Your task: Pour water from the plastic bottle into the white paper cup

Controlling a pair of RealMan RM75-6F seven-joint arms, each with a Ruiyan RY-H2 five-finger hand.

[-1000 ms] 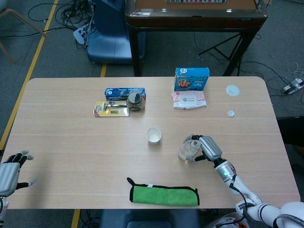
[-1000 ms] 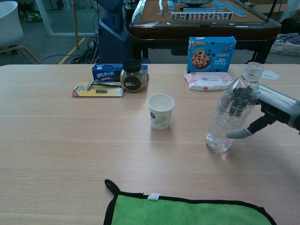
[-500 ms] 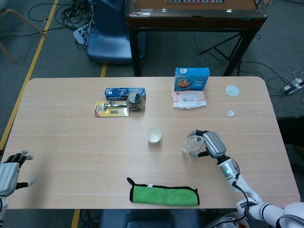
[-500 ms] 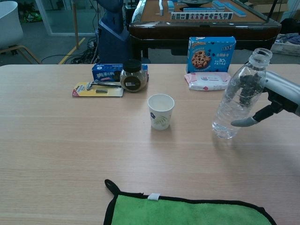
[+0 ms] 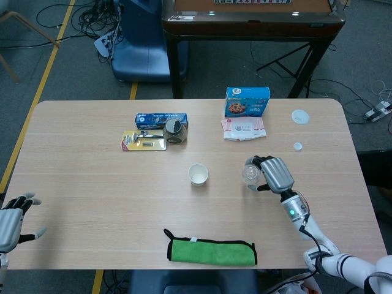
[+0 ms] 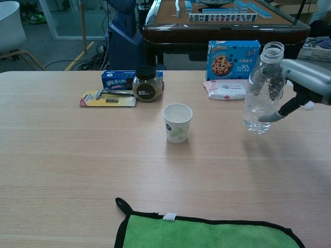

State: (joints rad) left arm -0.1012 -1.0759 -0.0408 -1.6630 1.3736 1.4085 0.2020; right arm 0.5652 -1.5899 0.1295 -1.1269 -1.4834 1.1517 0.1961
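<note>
1. The plastic bottle (image 6: 262, 88) is gripped by the right hand (image 5: 274, 174), whose fingers are wrapped around its upper body. In the chest view it is held upright and appears clear of the table (image 5: 92, 184), with its shadow cast on the wood below it.

2. No cap is seen on the bottle's mouth. A small white cap (image 5: 297, 146) is seen lying at about 2 o'clock from the bottle in the head view, so the opening step is judged done.

3. The white paper cup (image 6: 177, 122) is left standing upright near the table's middle, at about 9 o'clock from the bottle and well apart from it. Whether any water lies in it cannot be told; its inside looks plain white.

4. The left hand (image 5: 12, 215) is kept at the table's 8 o'clock edge with fingers spread and nothing held.

5. Progress is judged as early to middle: the bottle is grasped and raised, but it is not yet brought over the cup and not yet tilted.

6. What is left: the bottle's mouth is to be carried above the cup's rim, the bottle tipped, water poured, and the bottle set down again.

7. The green cloth (image 5: 211, 251) at 6 o'clock and the cookie box (image 5: 247, 101) at 12 o'clock are not involved.
</note>
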